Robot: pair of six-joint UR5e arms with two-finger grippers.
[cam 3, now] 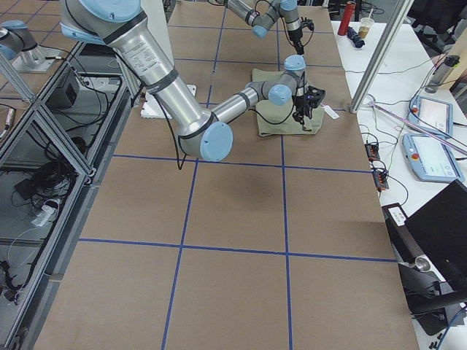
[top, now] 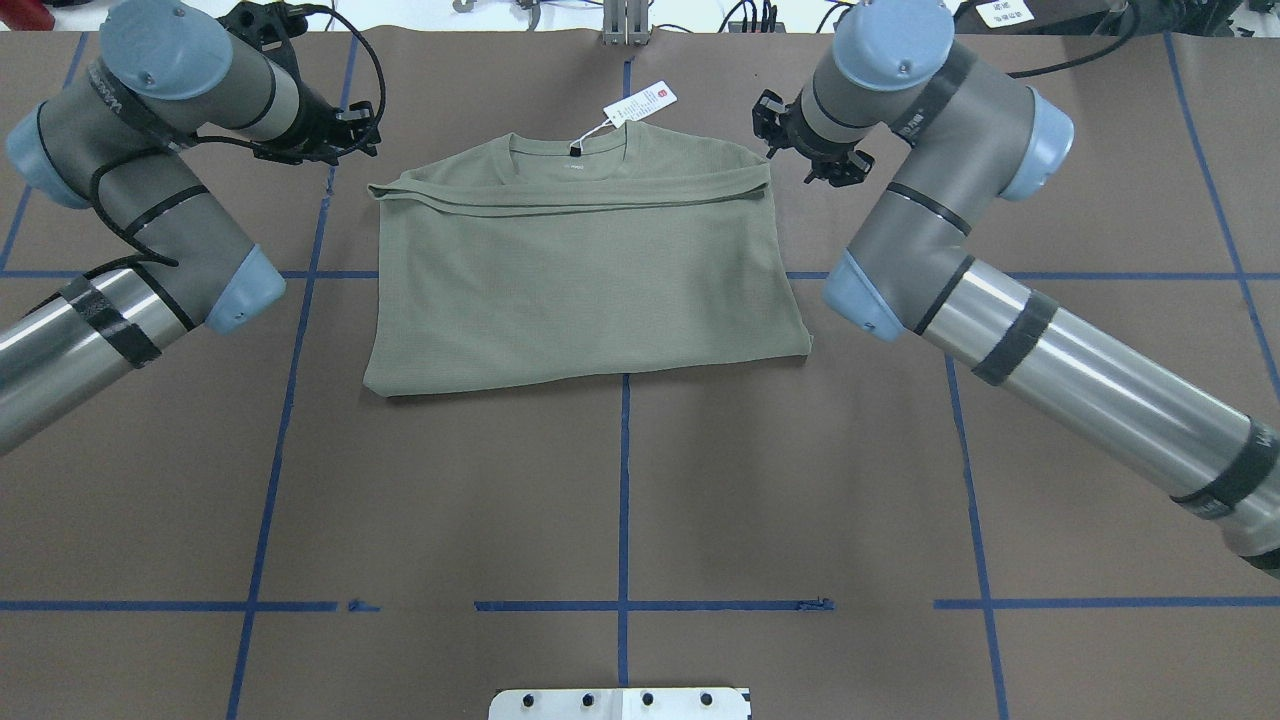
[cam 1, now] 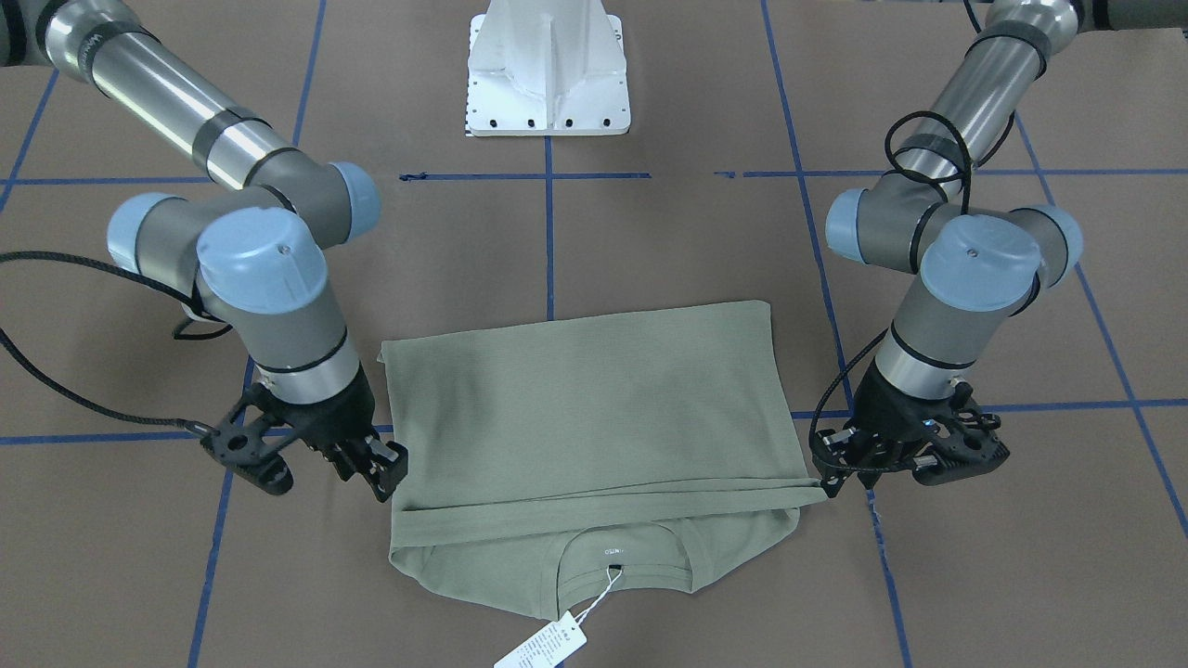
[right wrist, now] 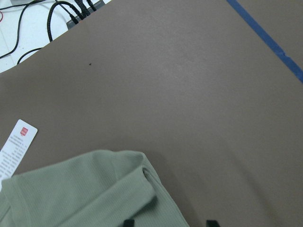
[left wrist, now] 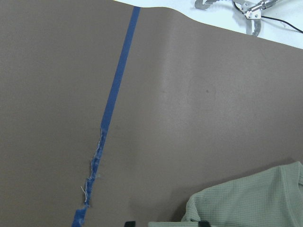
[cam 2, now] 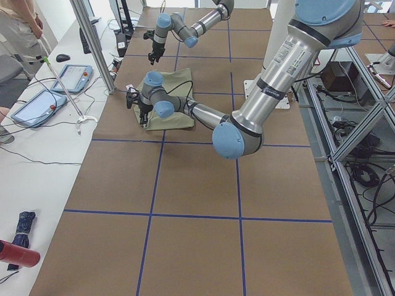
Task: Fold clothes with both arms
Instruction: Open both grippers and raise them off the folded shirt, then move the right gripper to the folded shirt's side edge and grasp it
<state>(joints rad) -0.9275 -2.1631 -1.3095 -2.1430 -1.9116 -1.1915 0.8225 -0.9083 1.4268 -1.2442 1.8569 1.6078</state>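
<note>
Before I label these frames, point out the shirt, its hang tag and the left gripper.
shirt [top: 580, 290]: overhead view, middle of folded body.
hang tag [top: 640, 103]: overhead view, centre of white card.
left gripper [cam 1: 832, 479]: front-facing view, midway between its fingertips.

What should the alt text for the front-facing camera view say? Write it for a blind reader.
An olive-green shirt lies folded on a brown table, its collar and white tag nearest the camera. The robot's left gripper hangs by the shirt on the picture's right, the right gripper on its left.

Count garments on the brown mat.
1: the olive shirt, folded, centred between the left gripper and right gripper. Another beneath it would be hidden.
</note>
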